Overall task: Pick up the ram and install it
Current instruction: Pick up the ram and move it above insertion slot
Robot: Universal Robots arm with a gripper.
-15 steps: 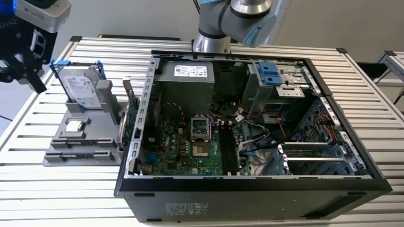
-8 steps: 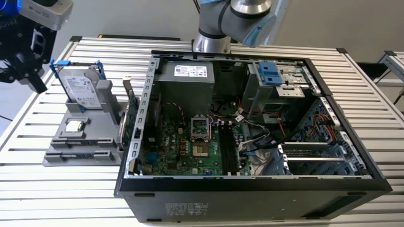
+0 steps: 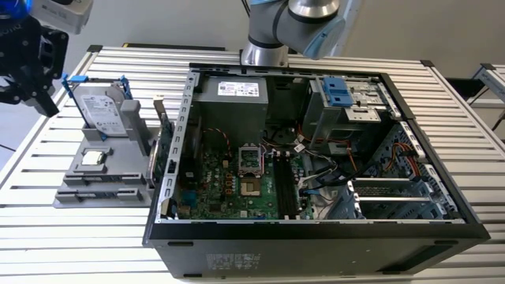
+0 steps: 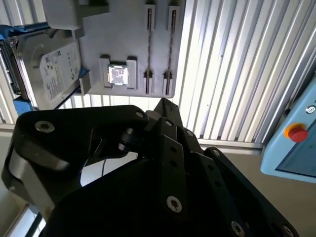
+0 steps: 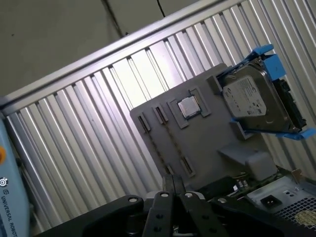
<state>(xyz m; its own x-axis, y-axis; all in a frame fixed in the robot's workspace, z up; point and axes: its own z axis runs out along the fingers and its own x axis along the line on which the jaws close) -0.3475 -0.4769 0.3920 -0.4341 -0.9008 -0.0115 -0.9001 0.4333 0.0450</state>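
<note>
Well above the gray parts tray (image 5: 207, 143), on its side away from the open computer case (image 3: 316, 242), we see the gripper (image 5: 174, 186) hang pointing down, fingertips pressed together. The arm (image 3: 304, 26) is cut off by the exterior view's upper edge. In the first wrist view the gripper's black body hides part of the tray's edge. The ram sits upright in the tray's narrow holders.
</note>
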